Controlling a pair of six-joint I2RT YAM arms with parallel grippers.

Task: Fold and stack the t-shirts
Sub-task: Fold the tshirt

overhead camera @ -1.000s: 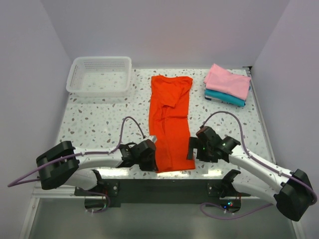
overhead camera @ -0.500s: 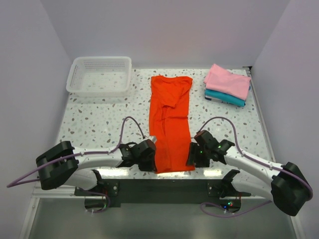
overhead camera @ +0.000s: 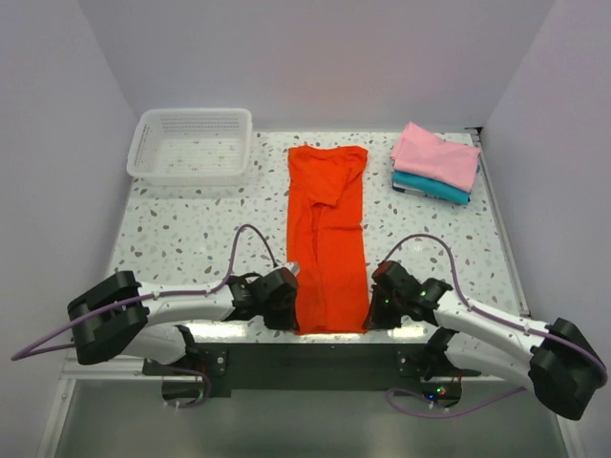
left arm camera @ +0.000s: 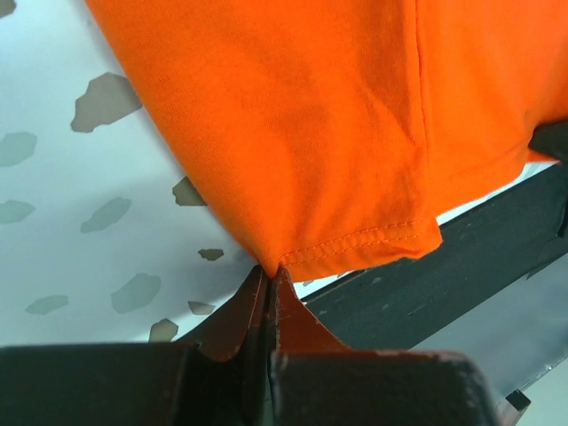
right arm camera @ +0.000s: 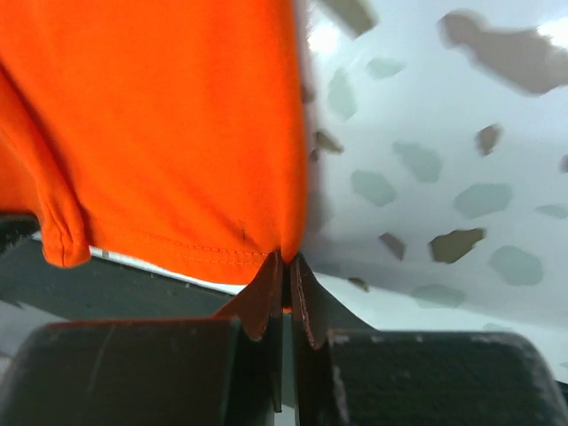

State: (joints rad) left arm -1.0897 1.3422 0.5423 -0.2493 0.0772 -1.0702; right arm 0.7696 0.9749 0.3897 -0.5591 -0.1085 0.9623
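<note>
The orange-red t-shirt (overhead camera: 326,243) lies as a long, narrow strip down the middle of the speckled table (overhead camera: 191,239). Its collar end points away from the arms, and its hem reaches the table's near edge, just over the dark frame (overhead camera: 315,363).

The left gripper (overhead camera: 287,305) sits at the shirt's near left corner, its jaws pressed together on the stitched hem. The right gripper (overhead camera: 375,303) sits at the near right corner, its jaws likewise clamped on the cloth edge. Both arms reach in low from either side of the shirt, each with a purple cable (overhead camera: 250,234) looping over the tabletop beside it.

Left of the shirt, bare table runs out to a white mesh basket (overhead camera: 196,114), which stands well apart from the shirt's far left corner. Right of the shirt lies another open strip. Near its far right corner is a folded pink t-shirt (overhead camera: 435,155) stacked on a teal t-shirt (overhead camera: 431,186), not touching the orange cloth. Beyond the collar end, only a short band of table separates the shirt from the back wall (overhead camera: 315,67). Nothing rests on the shirt itself.
</note>
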